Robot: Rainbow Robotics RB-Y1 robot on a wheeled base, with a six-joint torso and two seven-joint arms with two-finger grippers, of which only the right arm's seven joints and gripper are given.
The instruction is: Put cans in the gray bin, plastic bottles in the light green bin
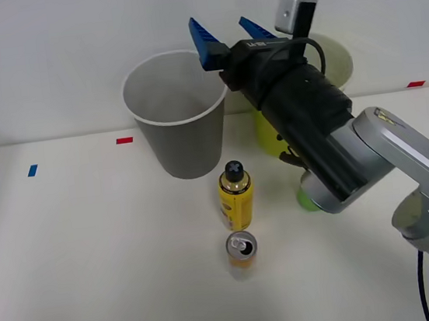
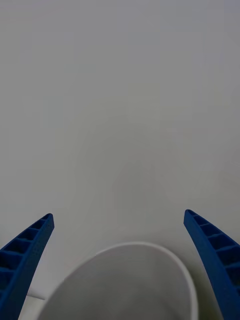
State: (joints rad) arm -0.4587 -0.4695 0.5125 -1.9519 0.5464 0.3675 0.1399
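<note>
Blue ribbed fingers (image 1: 204,43) of the right hand (image 1: 232,36) are spread wide apart with nothing held between them, raised above the rim of the gray bin (image 1: 185,141) near the counter's (image 1: 85,255) far edge. In the wrist view the hand (image 2: 120,265) is seen over the gray bin's (image 2: 125,250) white rim. Beside it, the light green bin (image 1: 337,59) is largely hidden behind the arm. Toward the counter's middle the yellow bottle (image 1: 236,197) stands upright, with the orange-yellow can (image 1: 242,249) just beside it on the near side.
</note>
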